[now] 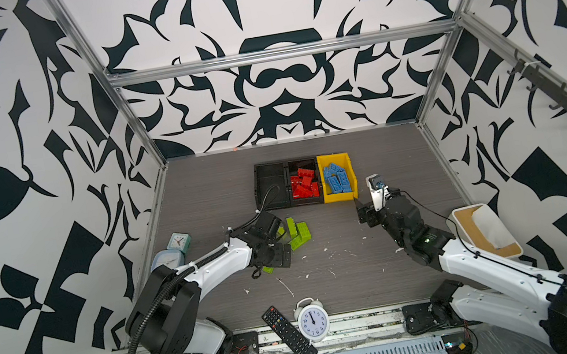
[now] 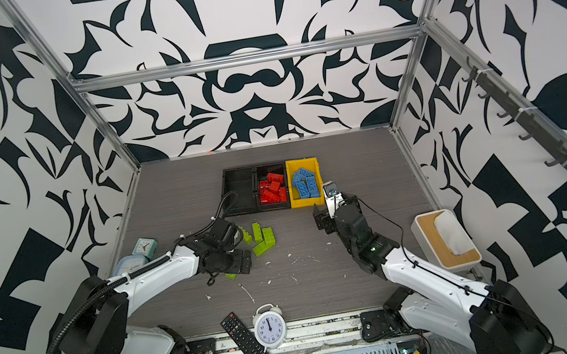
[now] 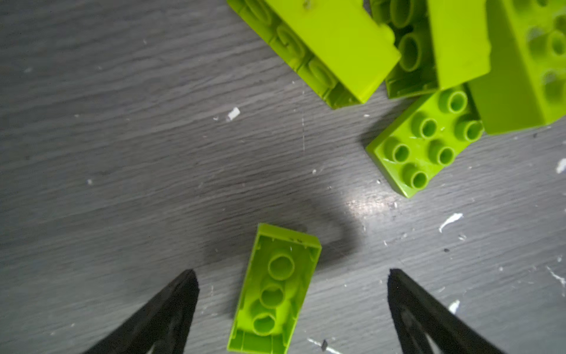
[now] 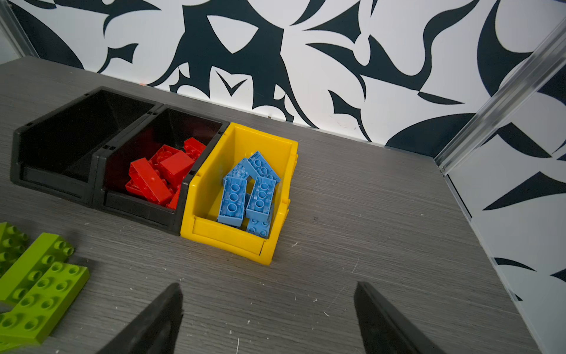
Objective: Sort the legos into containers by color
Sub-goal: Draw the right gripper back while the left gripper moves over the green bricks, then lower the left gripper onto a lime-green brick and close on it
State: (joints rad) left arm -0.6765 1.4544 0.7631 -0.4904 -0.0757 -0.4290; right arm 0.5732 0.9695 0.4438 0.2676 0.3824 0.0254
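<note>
Several lime green legos [image 1: 298, 233] lie loose mid-table. One more green brick [image 3: 274, 291] lies studs-down between the fingers of my open left gripper [image 3: 291, 272], untouched on either side. The containers stand in a row at the back. The left black bin [image 1: 257, 189] is empty, the middle black bin [image 1: 307, 202] holds red legos [image 4: 156, 177], and the yellow bin [image 4: 226, 236] holds blue legos [image 4: 248, 193]. My right gripper [image 4: 268, 284] hangs open and empty over bare table just in front of the yellow bin.
A white tub with a wooden rim [image 1: 485, 230] stands at the right edge. Two small clocks [image 1: 174, 251] sit at the left. A white alarm clock [image 1: 312, 319] and a black remote [image 1: 289, 335] lie at the front. White flecks dot the tabletop.
</note>
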